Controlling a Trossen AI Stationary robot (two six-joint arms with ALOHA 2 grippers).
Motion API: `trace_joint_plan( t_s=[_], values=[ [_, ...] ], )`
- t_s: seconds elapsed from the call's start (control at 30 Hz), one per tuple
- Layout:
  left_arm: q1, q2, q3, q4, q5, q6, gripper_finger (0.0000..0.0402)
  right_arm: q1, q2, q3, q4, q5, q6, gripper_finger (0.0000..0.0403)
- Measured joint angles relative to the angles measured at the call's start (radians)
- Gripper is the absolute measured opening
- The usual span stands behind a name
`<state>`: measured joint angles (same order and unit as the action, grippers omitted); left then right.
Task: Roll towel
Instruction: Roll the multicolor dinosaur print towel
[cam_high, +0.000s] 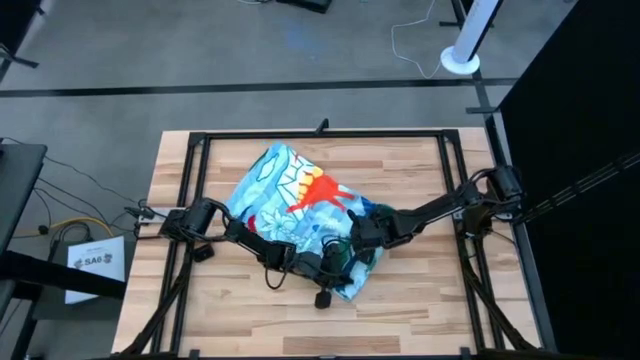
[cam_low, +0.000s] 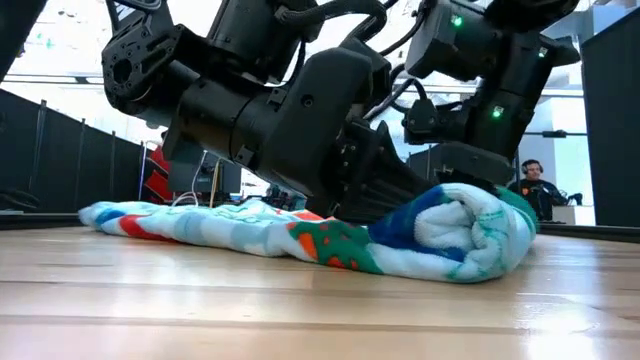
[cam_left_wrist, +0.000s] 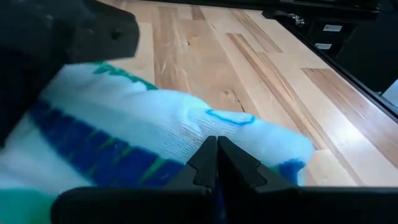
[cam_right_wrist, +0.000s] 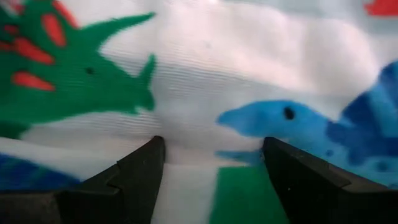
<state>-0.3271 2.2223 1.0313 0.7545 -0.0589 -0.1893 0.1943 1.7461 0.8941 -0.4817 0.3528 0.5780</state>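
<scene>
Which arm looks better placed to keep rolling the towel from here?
Probably the right. The right gripper is open, fingers straddling the towel on the flat part. The left gripper is shut at the roll's edge, holding no visible cloth.

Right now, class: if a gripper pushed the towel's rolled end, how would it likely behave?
The towel would probably squash and sag rather than slide stiffly: its rolled end looks plump and soft. It may well unroll, since nothing ties the coil. The flat part already lies rumpled on the table, so it would likely bunch.
</scene>
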Motion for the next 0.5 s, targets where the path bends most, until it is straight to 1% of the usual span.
trace_joint_plan(
  t_s=[0.1,0.27,0.37,0.5],
  values=[
    [-0.001,0.0,0.0,-0.009,-0.018,-0.01,0.0001,-0.02,-0.001,0.001,-0.037,0.009,-0.019,0.0259],
    [-0.002,0.0,-0.001,-0.013,-0.021,-0.018,0.0001,-0.053,-0.041,-0.003,-0.085,0.041,-0.058,0.0259],
    [-0.004,0.0,-0.002,-0.017,-0.022,-0.029,0.0001,-0.086,-0.089,-0.008,-0.174,0.067,-0.06,0.0259],
    [-0.006,0.0,-0.003,-0.021,-0.02,-0.036,0.0001,-0.131,-0.171,-0.007,-0.325,0.072,-0.059,0.0259]
  ],
)
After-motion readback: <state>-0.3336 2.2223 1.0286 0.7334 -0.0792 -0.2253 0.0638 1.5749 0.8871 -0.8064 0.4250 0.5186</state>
